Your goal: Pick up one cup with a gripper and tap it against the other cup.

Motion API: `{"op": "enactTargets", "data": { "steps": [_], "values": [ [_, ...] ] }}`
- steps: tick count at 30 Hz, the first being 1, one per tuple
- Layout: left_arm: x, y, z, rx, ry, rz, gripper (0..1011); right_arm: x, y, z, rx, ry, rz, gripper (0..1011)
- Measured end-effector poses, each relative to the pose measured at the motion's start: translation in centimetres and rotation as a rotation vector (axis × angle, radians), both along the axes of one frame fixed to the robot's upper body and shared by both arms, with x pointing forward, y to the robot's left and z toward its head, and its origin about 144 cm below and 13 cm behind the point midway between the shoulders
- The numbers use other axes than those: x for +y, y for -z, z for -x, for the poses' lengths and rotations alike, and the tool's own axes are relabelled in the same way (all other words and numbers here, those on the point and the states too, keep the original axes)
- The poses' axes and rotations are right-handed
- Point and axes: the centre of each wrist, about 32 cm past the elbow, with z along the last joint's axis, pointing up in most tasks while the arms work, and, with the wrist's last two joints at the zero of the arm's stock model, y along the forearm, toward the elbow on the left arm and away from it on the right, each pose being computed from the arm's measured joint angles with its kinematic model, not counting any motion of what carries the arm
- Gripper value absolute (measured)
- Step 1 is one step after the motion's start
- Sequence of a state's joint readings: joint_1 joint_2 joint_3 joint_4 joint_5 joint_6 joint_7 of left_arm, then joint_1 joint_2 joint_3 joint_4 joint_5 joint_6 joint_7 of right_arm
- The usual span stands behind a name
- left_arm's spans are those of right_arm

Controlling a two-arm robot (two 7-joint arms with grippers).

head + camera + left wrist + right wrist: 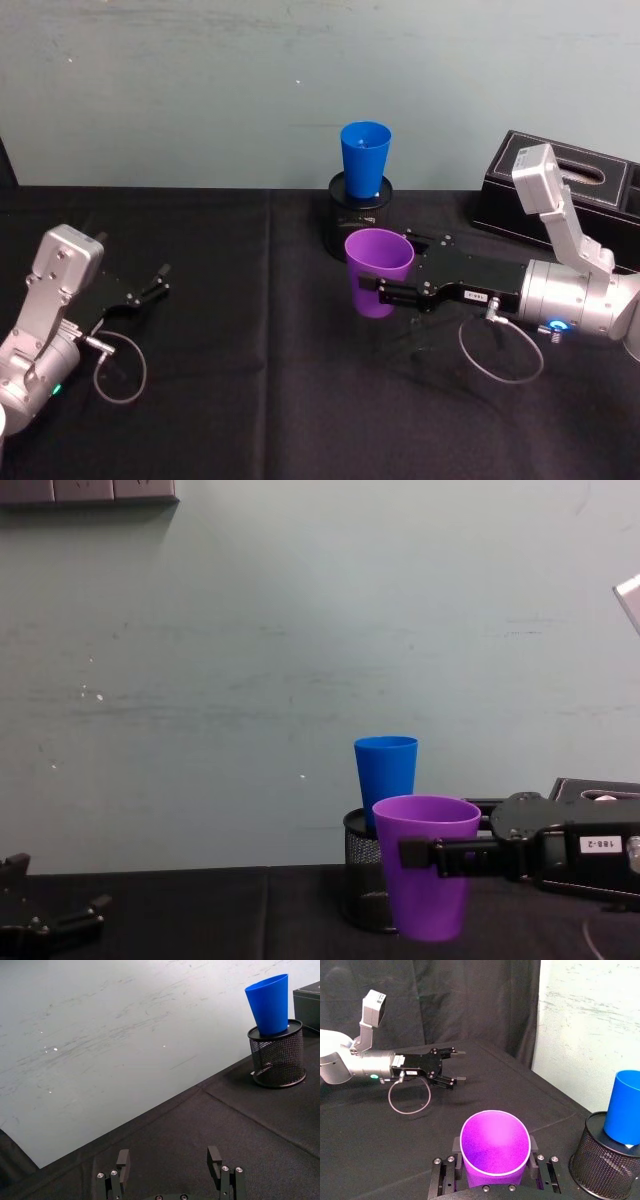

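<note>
The right pincer (385, 262) reaches in from the right, low over the black-clothed surface (250, 400). It is pinching the purple cup (378, 270) across its upper wall, just under the rim. In the right wrist view the two fingers (455, 1149) sit against opposite sides of the cup (495, 1147), with the pincer (494, 1160) centred on it. The chest view shows one dark finger (415, 852) lying across the front of the cup (427, 865), which stands upright with its mouth up. Whether its base touches the cloth cannot be told.

The blue cup (365, 155) stands upright, mouth up, on top of an upturned black mesh holder (345, 215) at the far middle of the surface, close to the wall. The whole cup rises above the holder's flat top. The purple cup is just near of the holder and slightly to its right. In the right wrist view a gap shows between the purple cup and the holder (602, 1160), and the two cups are apart. The purple rim sits lower than the blue one (385, 780).

A black box (560, 190) lies at the far right, beyond the right arm.

The left pincer (155, 282) rests at the near left, well apart from both cups. Its fingers (122, 1160) are spread with nothing between them.
</note>
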State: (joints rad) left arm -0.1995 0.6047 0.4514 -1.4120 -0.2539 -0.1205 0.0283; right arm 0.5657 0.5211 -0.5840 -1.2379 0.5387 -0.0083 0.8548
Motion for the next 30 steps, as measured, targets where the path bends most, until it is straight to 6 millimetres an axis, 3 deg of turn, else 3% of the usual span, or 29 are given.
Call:
{"op": "enactTargets", "data": {
  "steps": [30],
  "values": [
    [0.0, 0.0, 0.0, 0.0, 0.0, 0.0, 1011, -0.03, 0.02, -0.01, 0.0, 0.002, 0.0, 726]
  ]
}}
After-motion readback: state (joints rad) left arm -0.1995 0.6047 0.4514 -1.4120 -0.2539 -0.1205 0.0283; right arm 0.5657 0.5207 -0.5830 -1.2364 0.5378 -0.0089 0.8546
